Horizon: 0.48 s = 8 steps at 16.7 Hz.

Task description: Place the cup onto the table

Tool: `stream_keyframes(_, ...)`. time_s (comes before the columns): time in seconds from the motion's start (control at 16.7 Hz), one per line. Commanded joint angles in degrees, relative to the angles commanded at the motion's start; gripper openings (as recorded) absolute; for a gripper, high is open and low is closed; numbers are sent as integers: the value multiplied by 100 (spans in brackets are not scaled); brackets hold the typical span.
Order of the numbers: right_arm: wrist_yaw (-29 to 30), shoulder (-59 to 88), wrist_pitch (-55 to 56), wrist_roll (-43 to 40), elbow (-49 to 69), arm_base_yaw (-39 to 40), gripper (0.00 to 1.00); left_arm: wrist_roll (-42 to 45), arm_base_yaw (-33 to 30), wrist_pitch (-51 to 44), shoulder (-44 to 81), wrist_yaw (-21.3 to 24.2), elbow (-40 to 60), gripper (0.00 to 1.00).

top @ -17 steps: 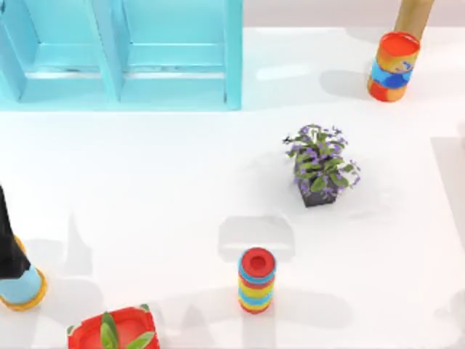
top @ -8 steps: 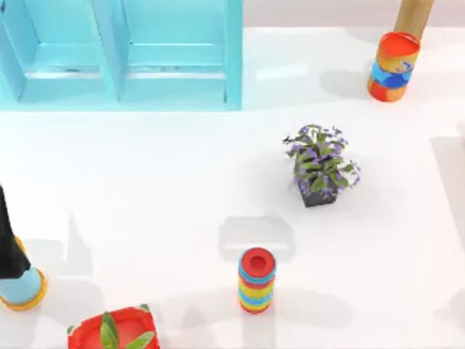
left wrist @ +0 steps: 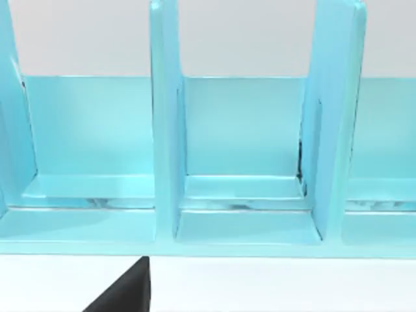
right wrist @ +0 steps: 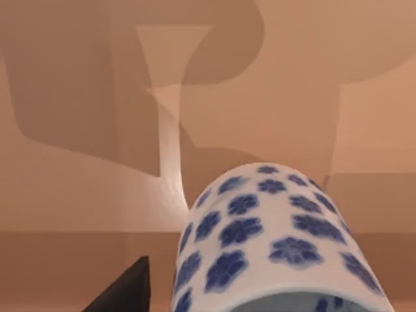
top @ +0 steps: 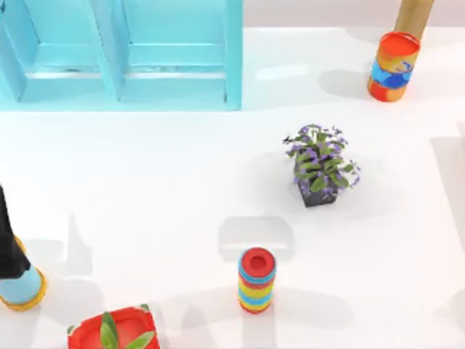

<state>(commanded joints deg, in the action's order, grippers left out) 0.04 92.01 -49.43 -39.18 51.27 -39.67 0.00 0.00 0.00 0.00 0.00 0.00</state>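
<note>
My right gripper (right wrist: 123, 289) holds the cup (right wrist: 273, 240), and the cup sits right up against it. Past the cup I see brown ground, not the table (top: 167, 182). I think I am carrying the cup. Next I must bring it over the table, stand it up, go low and let go. My left arm (top: 10, 247) waits by the table's left edge.

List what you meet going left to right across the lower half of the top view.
Blue-and-orange object under a black arm → red pot with green leaves → rainbow-striped cylinder → purple-flowered plant.
</note>
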Motion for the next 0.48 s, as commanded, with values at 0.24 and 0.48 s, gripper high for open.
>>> stream_keyframes(0.24, 3, 2, 15, -1, -16, -4, 100, 0, 0, 0, 0, 0, 0, 100)
stream_keyframes(0.48, 3, 2, 15, -1, -16, -4, 70, 0, 0, 0, 0, 0, 0, 100)
